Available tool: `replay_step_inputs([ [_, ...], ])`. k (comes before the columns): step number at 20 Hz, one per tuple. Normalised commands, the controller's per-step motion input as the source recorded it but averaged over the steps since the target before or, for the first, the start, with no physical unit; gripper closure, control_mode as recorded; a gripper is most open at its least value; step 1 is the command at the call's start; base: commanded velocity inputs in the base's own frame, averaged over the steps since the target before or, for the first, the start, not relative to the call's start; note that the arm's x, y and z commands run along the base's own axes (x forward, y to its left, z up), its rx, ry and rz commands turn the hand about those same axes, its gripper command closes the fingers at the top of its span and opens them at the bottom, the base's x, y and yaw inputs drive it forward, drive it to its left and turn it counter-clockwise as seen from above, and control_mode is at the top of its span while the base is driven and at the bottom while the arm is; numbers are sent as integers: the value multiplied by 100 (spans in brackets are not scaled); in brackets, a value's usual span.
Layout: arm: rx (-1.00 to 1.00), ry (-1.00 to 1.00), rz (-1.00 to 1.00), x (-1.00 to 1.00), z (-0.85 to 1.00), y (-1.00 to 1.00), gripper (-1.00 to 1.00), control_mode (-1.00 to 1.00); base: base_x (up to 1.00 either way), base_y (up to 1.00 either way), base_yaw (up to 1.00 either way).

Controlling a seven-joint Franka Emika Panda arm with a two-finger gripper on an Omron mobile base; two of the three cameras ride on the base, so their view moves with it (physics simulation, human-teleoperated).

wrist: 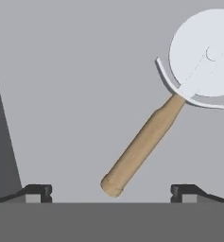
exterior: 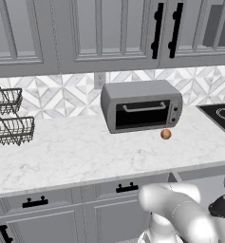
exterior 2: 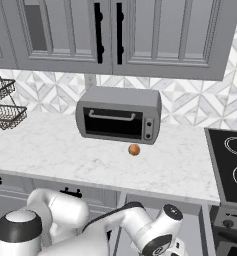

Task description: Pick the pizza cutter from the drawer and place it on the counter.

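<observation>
In the hand view, the pizza cutter [wrist: 160,118] lies flat on the grey floor of the drawer [wrist: 75,85]. Its pale round wheel sits toward 1 o'clock and its tan wooden handle runs down toward 7 o'clock, the butt ending between the two dark fingertips [wrist: 38,191]. The hand [wrist: 111,193] is wide open, holding nothing, with the tips well apart and neither touching the handle.

In the base views, the white marble table [exterior: 61,156] carries a grey toaster oven [exterior: 141,107] against the tiled backsplash, and a small orange ball [exterior: 165,134] rests just in front of it at its 5 o'clock corner. A wire basket rack [exterior: 9,118] stands at the table's 9 o'clock end, and the black stovetop [exterior 2: 230,160] lies at 3 o'clock.
</observation>
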Motion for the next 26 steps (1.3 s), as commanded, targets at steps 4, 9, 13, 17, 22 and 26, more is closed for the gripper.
replay_step_inputs([
  [4, 0, 0, -2, 0, -58, -1, -100, -100, 0, 0, 0],
  [9, 0, 0, 0, 0, -34, -14, -100, -100, 0, 0, 0],
  [13, 0, 0, 0, 0, -31, -22, -100, -100, 0, 0, 0],
  [17, 0, 0, -2, 0, -22, -10, -100, -100, 0, 0, 0],
  [22, 0, 0, 0, 0, -28, -2, 100, -100, 0, 0, 0],
  [26, 0, 0, 0, 0, 0, 0, 100, -100, 0, 0, 0],
])
